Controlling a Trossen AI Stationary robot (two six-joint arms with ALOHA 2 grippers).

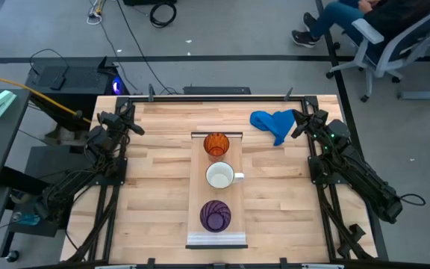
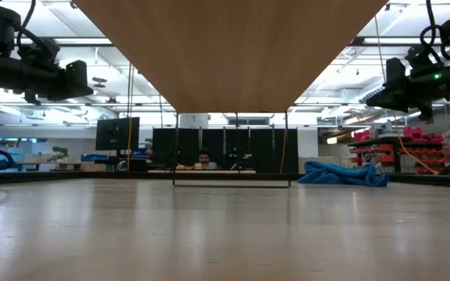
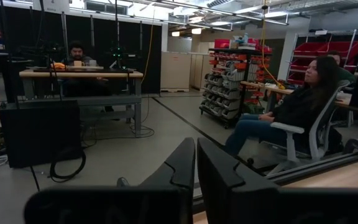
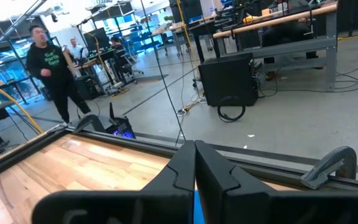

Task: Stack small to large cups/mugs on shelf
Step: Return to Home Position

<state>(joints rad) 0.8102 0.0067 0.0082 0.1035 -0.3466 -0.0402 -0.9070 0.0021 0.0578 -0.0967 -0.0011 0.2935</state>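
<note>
Your left gripper (image 1: pixel 131 113) hangs at the table's left edge, its fingers (image 3: pixel 179 165) pressed together on nothing. Your right gripper (image 1: pixel 298 119) sits opposite it at the right edge, likewise clenched and empty. The shelf (image 1: pixel 197 172) runs between them, well apart from both. On it, in one row, stand the orange cup (image 1: pixel 216 144), roughly level with the grippers, then the white mug (image 1: pixel 219 175), then the purple cup (image 1: pixel 216 215), farthest from them. The blue cloth (image 1: pixel 273 122) lies just beside the right gripper, on its inner side, possibly touching it.

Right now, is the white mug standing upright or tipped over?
Upright: the white mug shows its full round mouth from above.
</note>
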